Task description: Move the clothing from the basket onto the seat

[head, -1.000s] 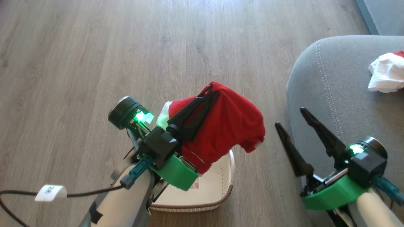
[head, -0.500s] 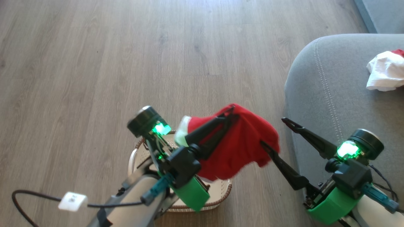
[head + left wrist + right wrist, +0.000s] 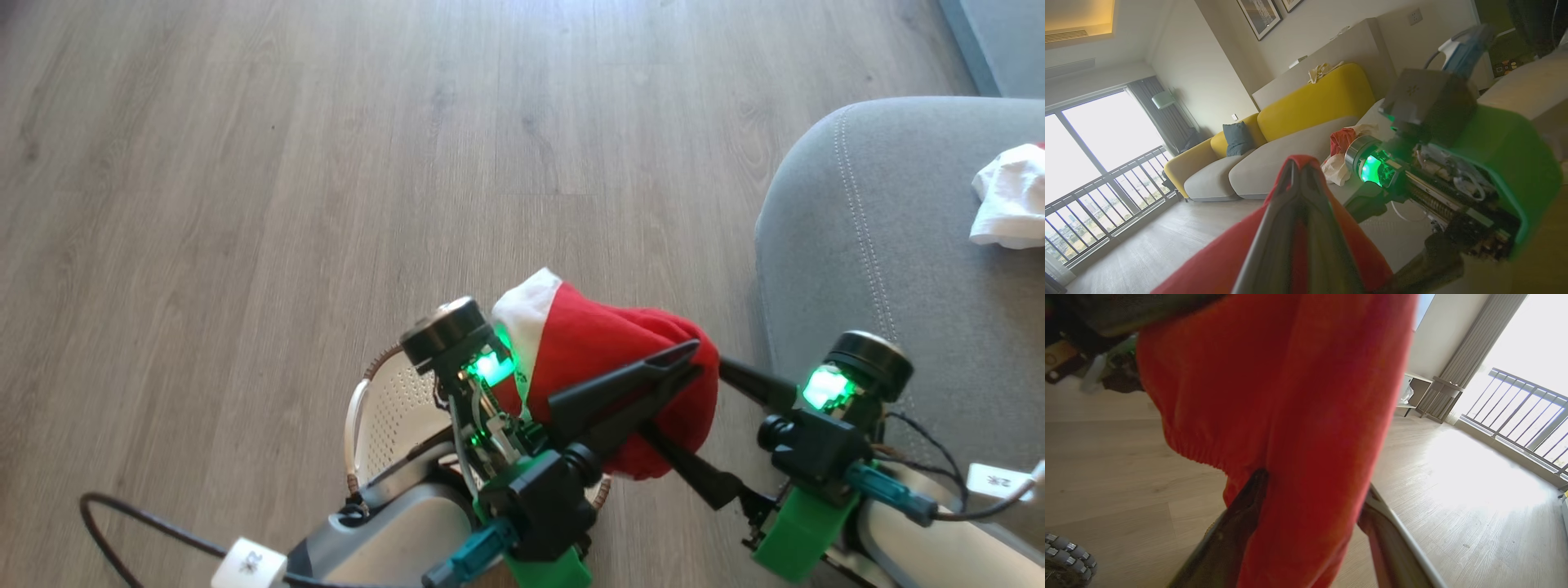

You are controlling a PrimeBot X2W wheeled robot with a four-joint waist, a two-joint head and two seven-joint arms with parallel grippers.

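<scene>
My left gripper [image 3: 692,357] is shut on the clothing, a red garment [image 3: 600,347] with white trim, and holds it in the air above the cream basket [image 3: 384,404]. The left wrist view has the shut fingertips [image 3: 1297,171] pinching the red cloth [image 3: 1216,265]. My right gripper [image 3: 686,400] is open, one finger on each side of the hanging cloth. In the right wrist view the red fabric [image 3: 1290,396] drops between the two fingers [image 3: 1241,526]. The grey seat [image 3: 890,269] lies to the right, with a white-and-red garment [image 3: 1008,204] on it.
Wood floor [image 3: 326,163] stretches ahead and to the left. A black cable with a white tag [image 3: 245,563] trails from my left arm. The left wrist view takes in a yellow-backed sofa [image 3: 1310,102] and a balcony window [image 3: 1094,163].
My left gripper has carried the red garment lower and to the right, toward the seat. My right gripper has swung left, so its open fingers now straddle the cloth. The head camera shifted slightly.
</scene>
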